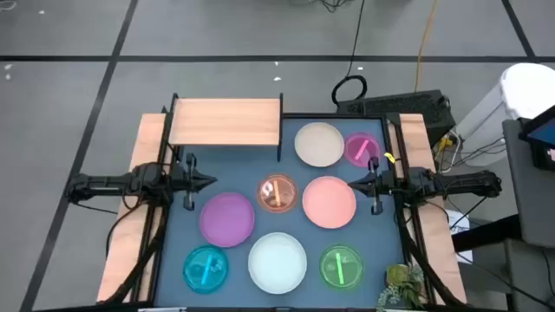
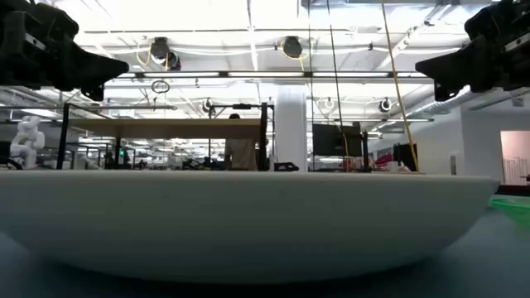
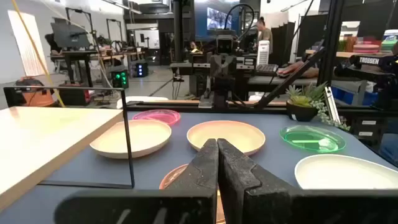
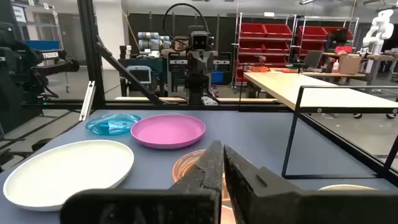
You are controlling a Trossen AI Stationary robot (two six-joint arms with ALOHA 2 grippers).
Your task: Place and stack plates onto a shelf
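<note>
Plates lie scattered on the blue table (image 1: 178, 234): cream (image 1: 318, 144), magenta (image 1: 360, 149), orange (image 1: 277, 193), pink (image 1: 329, 202), purple (image 1: 227, 217), white (image 1: 277, 262), cyan (image 1: 206, 269), green (image 1: 341, 267). Wooden shelf (image 1: 225, 121) stands bare at the far left. Left gripper (image 1: 211, 181) and right gripper (image 1: 353, 183), both closed and empty, hover at opposite sides.

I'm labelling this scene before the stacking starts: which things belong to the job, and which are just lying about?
Belongs to the job:
light-wood shelf on black legs
cream, pink, purple and pale white opaque plates
magenta, orange, cyan and green translucent plates

Lying about:
small green plant
</note>
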